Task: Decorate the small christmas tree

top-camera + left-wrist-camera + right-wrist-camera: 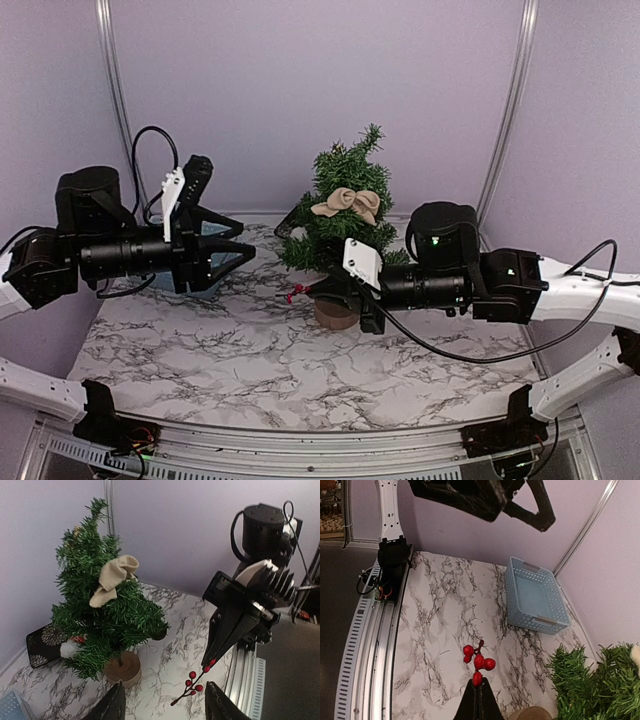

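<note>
A small christmas tree [345, 200] stands upright on its round tan stump [335, 314] near the middle of a marble-patterned table [250, 370], close to the lilac back wall. A beige fabric bow [347, 203] sits in its upper branches. In the left wrist view, a small white fluffy ball [66, 649] hangs low in the branches on the side away from the right arm.

The right gripper [318, 290] reaches in level, low beside the tree and just in front of the stump. Its fingers [478, 700] are pressed together, pinching the stem of a red berry sprig [478, 661]. The sprig sticks out past the fingertips, above the table and clear of the branches.

The left gripper [245, 237] hangs well to the left of the tree and points towards it. Its fingers [114, 706] are spread wide with nothing between them.

A pale blue slatted basket [535, 597] sits on the table to the left of the tree, under the left gripper. No contents can be seen in it.

A dark box with a pale floral print [41, 644] lies on the table just behind the tree, partly hidden by the lowest branches.
</note>
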Motion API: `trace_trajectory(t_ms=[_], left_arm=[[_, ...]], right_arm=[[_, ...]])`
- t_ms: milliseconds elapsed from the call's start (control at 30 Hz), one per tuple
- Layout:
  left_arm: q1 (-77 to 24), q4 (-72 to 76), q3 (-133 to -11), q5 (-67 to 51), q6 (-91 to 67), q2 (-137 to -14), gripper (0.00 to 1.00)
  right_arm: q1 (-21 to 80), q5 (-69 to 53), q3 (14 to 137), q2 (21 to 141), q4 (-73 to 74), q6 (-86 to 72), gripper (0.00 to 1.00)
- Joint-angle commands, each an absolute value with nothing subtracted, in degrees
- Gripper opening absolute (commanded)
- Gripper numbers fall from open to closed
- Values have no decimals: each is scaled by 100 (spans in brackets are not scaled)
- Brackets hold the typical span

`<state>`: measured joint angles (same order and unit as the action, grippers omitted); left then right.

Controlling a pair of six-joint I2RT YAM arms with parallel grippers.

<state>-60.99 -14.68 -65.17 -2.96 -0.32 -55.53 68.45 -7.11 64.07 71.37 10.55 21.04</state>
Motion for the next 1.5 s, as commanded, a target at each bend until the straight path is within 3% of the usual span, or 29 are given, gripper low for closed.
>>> trace_trajectory(t_ms=[0,367,600,967,1200,1300,1367,1467], left_arm=[[-6251,-1972,-6572,-1182,750,-6068,50],[-6587,-1939,-6827,-1606,1097,-6861,36],[-6652,-2059,-6837,-1811,1239,-7021,21],[-6680,-2296,-6915,-1619,1413,-7235,17],[-6680,-2380,-6868,-1539,1459,-7244,0],[-6680,-2380,-6828,-1478,1459,-7197,2],[-6680,-2373,-6804,-1430,1458,-7161,10],[-6680,-2376,-6757,-1387,1460,-7109,15]], right_arm=[[6833,-1234,6767,7224,1859,1740,0],[6951,-1271,7028,7563,2224,1658,0],[6979,-1219,7044,7594,2248,1669,0],[7013,-1213,7117,7612,2251,1696,0],[7031,-1150,7094,7574,2249,1714,0],[7031,-1102,7075,7550,2228,1714,0],[7031,-1091,7071,7550,2224,1714,0],[7032,-1058,7066,7537,2200,1713,0]])
